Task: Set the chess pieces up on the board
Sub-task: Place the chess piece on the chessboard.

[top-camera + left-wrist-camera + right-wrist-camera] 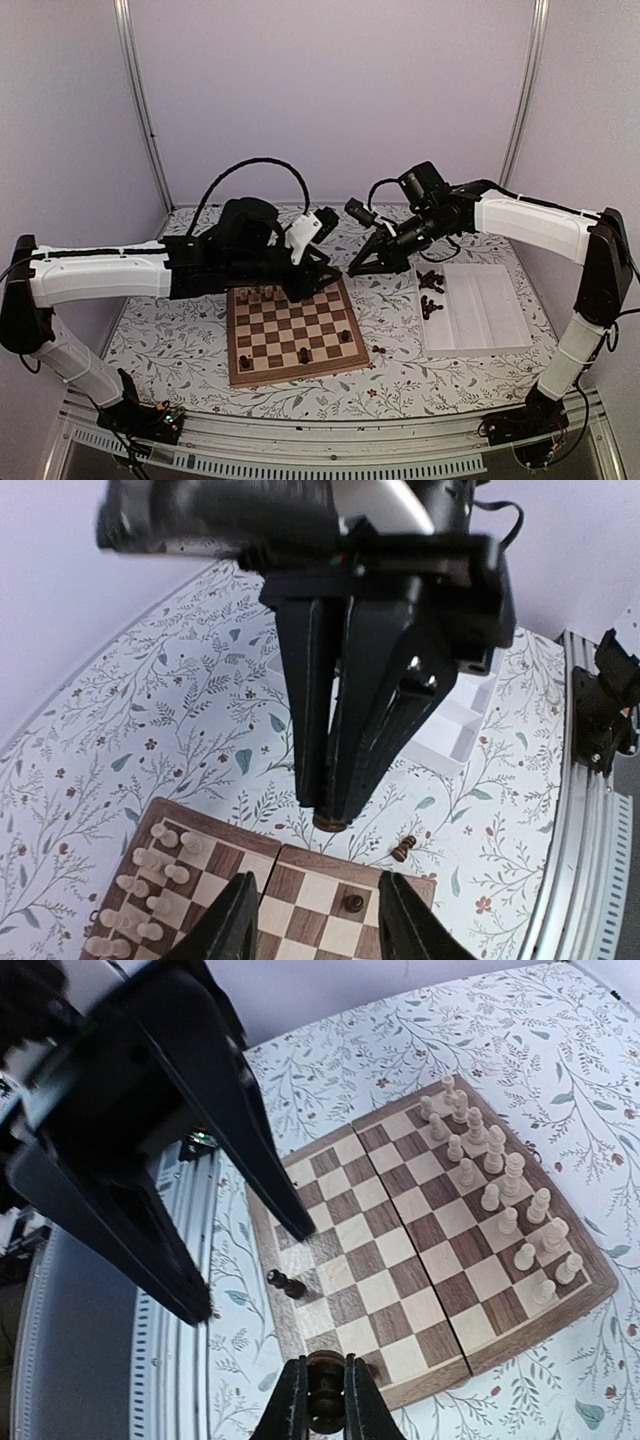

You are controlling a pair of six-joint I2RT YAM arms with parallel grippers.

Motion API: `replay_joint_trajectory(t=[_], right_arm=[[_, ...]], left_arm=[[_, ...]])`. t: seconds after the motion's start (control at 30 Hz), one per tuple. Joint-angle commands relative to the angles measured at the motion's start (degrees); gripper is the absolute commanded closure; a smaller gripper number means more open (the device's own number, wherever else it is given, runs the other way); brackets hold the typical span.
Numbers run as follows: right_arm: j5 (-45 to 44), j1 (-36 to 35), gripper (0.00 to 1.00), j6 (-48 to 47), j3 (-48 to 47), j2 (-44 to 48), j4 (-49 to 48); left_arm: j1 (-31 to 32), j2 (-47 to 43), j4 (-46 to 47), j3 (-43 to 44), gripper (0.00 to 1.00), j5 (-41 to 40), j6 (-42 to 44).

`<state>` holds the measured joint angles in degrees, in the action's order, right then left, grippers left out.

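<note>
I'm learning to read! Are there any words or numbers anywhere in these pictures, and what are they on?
None. The chessboard, the white tray and the flowery tablecloth show no letters or numbers.
The small circuit board at the near left corner is too small to read.

We list: board mid-worktop; tray to its right, chess pieces in the tray's left compartment; one stray piece on the worktop beside the board's right edge.

Left arm covers the board at its far edge, above the pale pieces. We see middle rows open from near and right. Dark pieces dot near rows; right gripper hangs off far-right corner, tray beyond.
</note>
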<state>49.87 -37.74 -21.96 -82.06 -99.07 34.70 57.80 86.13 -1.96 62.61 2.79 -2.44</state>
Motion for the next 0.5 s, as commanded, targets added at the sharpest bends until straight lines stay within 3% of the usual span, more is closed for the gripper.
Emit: replay_joint_trajectory(t=[0.0, 0.1, 0.27, 0.47], right_arm=[[-13.59, -3.80, 0.98, -5.50, -3.49, -1.18, 4.85], [-18.75, -6.25, 0.98, -7.65, -5.74, -3.73, 7.08], [-28.13, -12.27, 0.98, -11.95, -10.49, -8.81, 11.18], [-35.86, -17.58, 0.98, -13.93, -12.51, -15.14, 13.55]], left_arm=[[0.29, -10.25, -9.08, 0.19, 0.55, -4.98, 7.27], [-0.51, -16.06, -9.37, -0.73, 0.48, -10.55, 10.20], [-4.72, -24.38, 3.98, -10.75, 0.35, -22.39, 12.21], [-13.50, -30.72, 9.55, -17.99, 0.32, -20.24, 9.18]])
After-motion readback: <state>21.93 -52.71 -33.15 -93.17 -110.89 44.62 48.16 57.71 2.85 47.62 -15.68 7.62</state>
